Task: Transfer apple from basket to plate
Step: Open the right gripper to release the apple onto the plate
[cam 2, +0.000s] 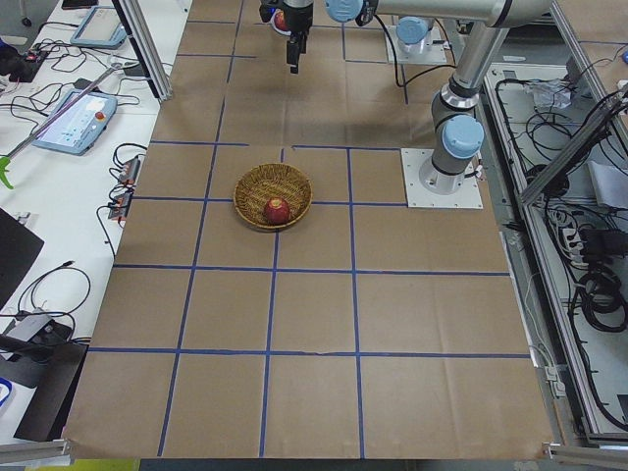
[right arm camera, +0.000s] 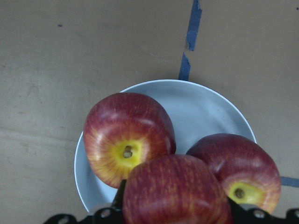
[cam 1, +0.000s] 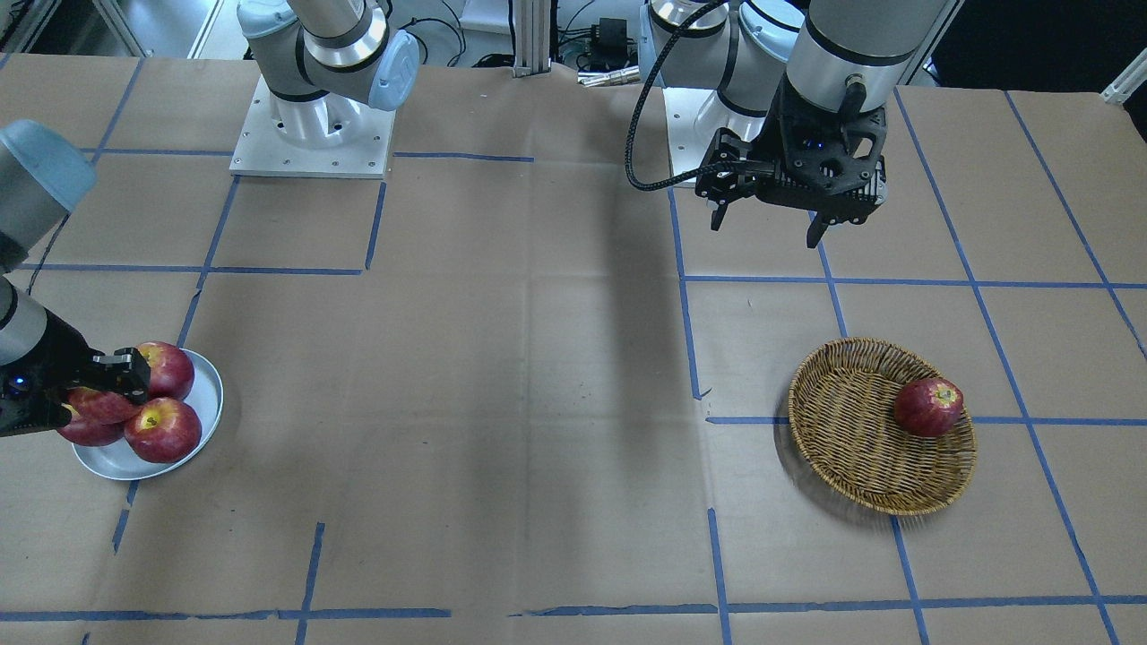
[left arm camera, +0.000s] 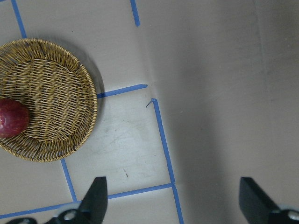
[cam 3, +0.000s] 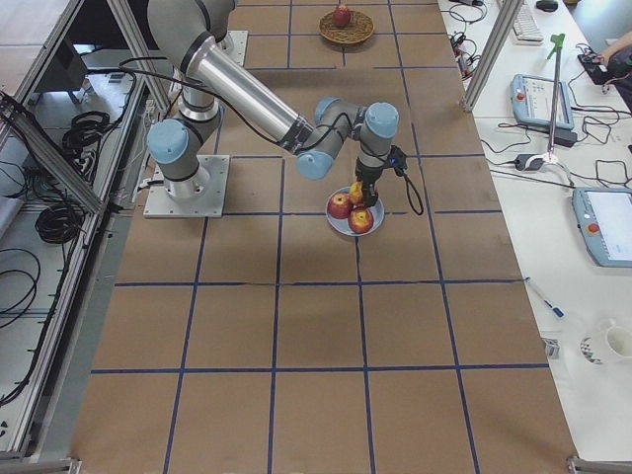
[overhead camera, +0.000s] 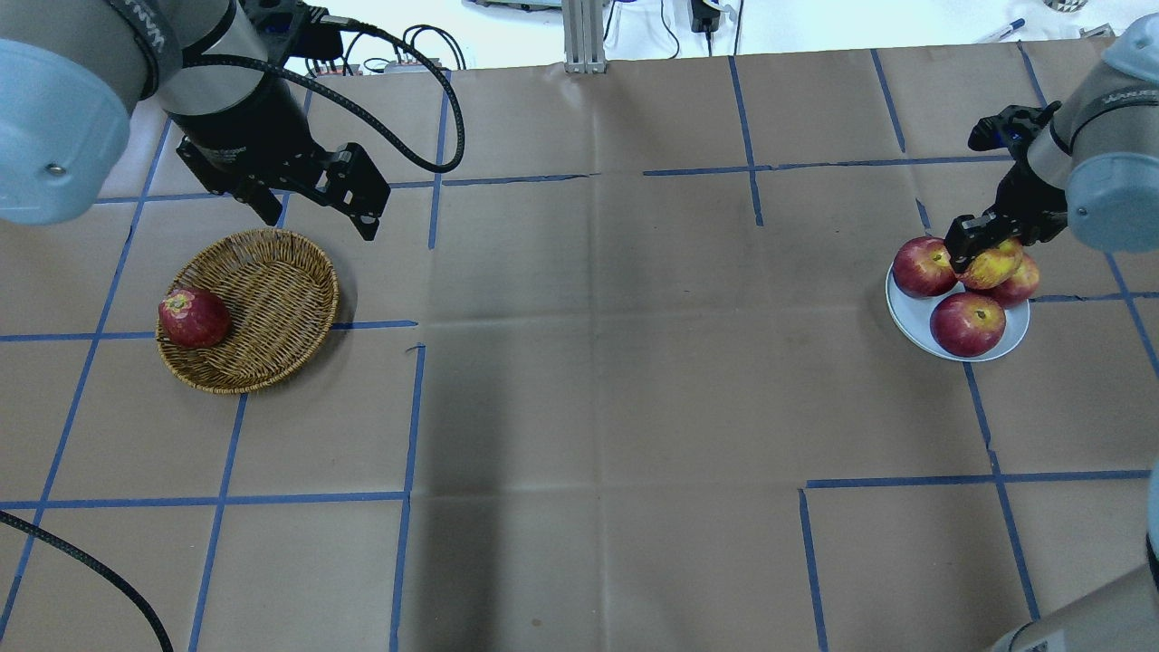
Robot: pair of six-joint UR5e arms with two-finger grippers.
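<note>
Over plate (right arm camera: 201, 112) | right claw (right arm camera: 176, 207) clenched on apple (overhead camera: 993, 269), pinkish-red, yellow-green patch | left claw (left arm camera: 172, 186) spread wide

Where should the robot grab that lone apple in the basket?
Across its round middle, coming straight down from above. The red apple sits up against the rim of the shallow basket, which would block a sideways approach, while its top is exposed.

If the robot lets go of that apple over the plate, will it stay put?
Probably stays put: the apple is round and smooth, but nestled on three other apples, not flat plate. It looks firm, so the right gripper likely won't dent it.
</note>
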